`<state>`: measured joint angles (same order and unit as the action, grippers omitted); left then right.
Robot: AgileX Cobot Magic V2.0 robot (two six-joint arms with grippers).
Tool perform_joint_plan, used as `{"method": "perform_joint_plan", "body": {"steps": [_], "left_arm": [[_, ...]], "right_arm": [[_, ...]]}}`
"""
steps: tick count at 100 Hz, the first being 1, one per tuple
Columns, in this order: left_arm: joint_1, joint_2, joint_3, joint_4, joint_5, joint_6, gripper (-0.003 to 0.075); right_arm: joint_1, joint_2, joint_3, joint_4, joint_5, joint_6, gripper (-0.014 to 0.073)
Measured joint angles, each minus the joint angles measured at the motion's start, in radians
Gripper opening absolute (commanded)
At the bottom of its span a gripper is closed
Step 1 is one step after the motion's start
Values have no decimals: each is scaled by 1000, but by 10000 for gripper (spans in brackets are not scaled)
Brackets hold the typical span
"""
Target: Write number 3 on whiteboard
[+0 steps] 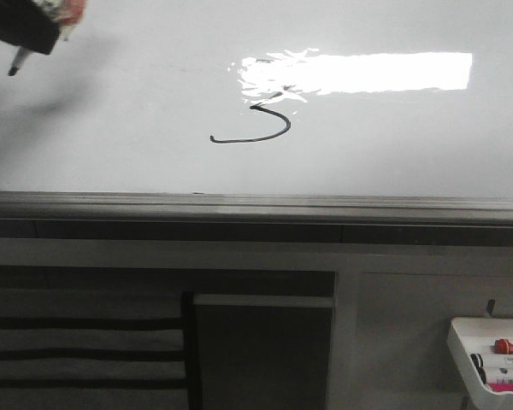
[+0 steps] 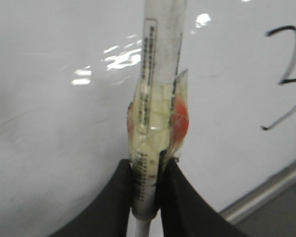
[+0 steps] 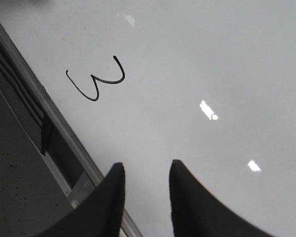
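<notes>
Number 3 sits centre frame on whiteboard; we see left gripper clamped on marker upper left, lifted clear; right gripper apart, empty.

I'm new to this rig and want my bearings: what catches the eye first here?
The bright glare high on the whiteboard, with the black number 3 just under its left end. At the board's upper left, the left gripper clamps a taped marker. The right gripper is open and empty.

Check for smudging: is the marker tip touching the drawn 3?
Apart. The front view shows the marker tip far left of the number 3, bare whiteboard between.
</notes>
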<state>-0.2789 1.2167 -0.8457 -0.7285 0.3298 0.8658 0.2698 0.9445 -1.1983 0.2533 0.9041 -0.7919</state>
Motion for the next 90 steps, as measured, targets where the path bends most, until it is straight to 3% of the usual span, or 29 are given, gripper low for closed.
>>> {"method": "perform_joint_plan", "body": {"steps": [39, 90], "left_arm": [[39, 53, 75, -146, -209, -15, -13], [40, 99, 76, -177, -252, -17, -8]], "right_arm": [[0, 46, 0, 0, 2, 1, 188], [0, 60, 0, 0, 2, 1, 188]]}}
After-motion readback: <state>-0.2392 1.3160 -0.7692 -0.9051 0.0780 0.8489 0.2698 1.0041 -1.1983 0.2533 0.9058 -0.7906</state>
